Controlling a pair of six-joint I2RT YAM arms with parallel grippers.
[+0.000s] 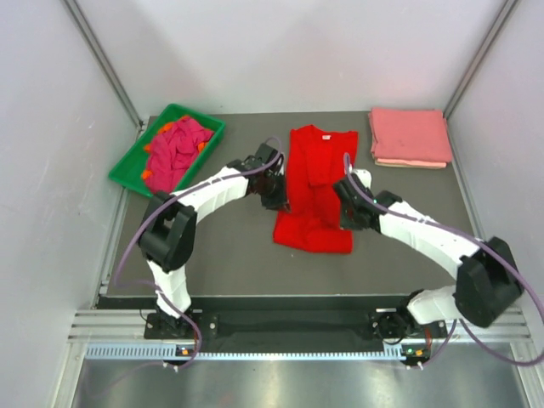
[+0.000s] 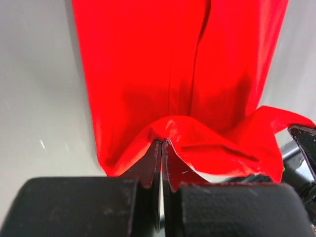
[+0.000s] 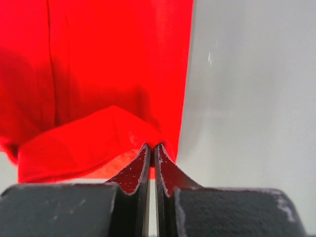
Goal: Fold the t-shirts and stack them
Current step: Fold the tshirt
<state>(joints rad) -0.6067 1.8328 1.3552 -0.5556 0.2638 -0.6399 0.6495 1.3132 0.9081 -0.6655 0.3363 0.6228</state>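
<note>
Red soft cotton t-shirt (image 1: 313, 191), narrowed into a long smooth strip, lies partly lifted to the right of the green plastic tray (image 1: 127, 161). Left gripper (image 2: 161, 145) and right gripper (image 3: 151, 148) each clench 1 side edge, the cloth puckering at their tips. An uneven lift, or 1 thin edge slipping free, would likely skew the fold and part the layers.

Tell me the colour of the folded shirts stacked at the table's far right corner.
Salmon pink; the folded shirts show best in the top external view.
</note>
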